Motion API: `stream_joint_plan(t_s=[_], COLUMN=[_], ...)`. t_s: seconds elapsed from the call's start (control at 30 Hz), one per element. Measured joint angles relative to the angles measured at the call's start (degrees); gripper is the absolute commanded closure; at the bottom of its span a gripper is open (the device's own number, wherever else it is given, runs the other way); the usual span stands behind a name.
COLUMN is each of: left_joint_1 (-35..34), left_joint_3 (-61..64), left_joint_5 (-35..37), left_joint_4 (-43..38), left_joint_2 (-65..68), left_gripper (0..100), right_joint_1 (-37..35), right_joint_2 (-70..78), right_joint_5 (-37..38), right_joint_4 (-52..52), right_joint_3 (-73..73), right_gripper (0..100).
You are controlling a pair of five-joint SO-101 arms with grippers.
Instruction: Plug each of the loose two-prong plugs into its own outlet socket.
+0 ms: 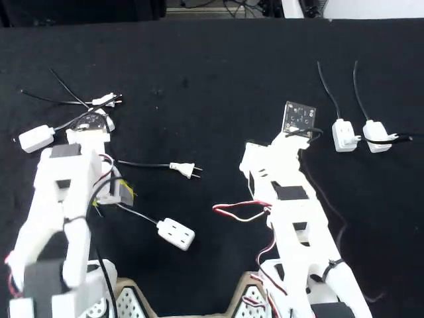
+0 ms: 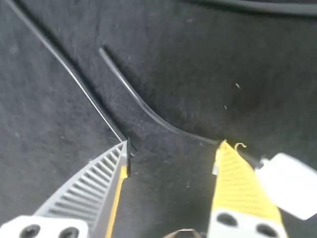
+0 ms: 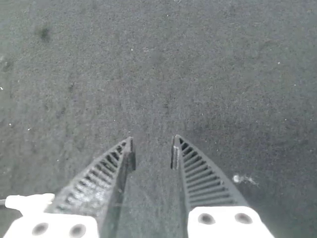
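Note:
A loose two-prong plug (image 1: 186, 169) on a black cord lies mid-table, and a white outlet socket (image 1: 176, 234) lies nearer the front. Another white socket block (image 1: 36, 138) sits at the far left, with a small white plug (image 1: 105, 100) behind it. At the right, two white sockets (image 1: 343, 134) (image 1: 376, 136) each carry a cord. My left arm (image 1: 66, 179) stands over the left cords. Its gripper (image 2: 173, 144) is open above thin black cords (image 2: 133, 96), with a white plastic piece (image 2: 287, 183) beside the yellow finger (image 2: 235, 178). My right gripper (image 3: 152, 144) is open over bare cloth.
A black cloth (image 1: 218, 86) covers the whole table. Thin black cords (image 1: 63, 89) trail at the back left. Red and white wires (image 1: 238, 211) loop off the right arm (image 1: 285, 172). The arm bases stand at the front edge.

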Motion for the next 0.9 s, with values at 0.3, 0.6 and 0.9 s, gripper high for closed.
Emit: stream_joint_plan(t_s=[0.3,0.6,0.9], left_joint_1=[0.0,-0.2,-12.7], left_joint_3=[-4.5,-4.5,-4.5], left_joint_5=[6.2,12.4,17.5], left_joint_4=[-5.1,-7.0,-10.4], left_joint_2=[15.1,15.5,15.5], left_gripper=[85,97,90], right_joint_1=[0.0,0.0,0.0], right_joint_2=[0.0,0.0,0.0], right_joint_5=[0.0,0.0,0.0], right_joint_4=[0.0,0.0,0.0], right_joint_3=[0.0,0.0,0.0], right_gripper=[88.1,88.1,88.1])
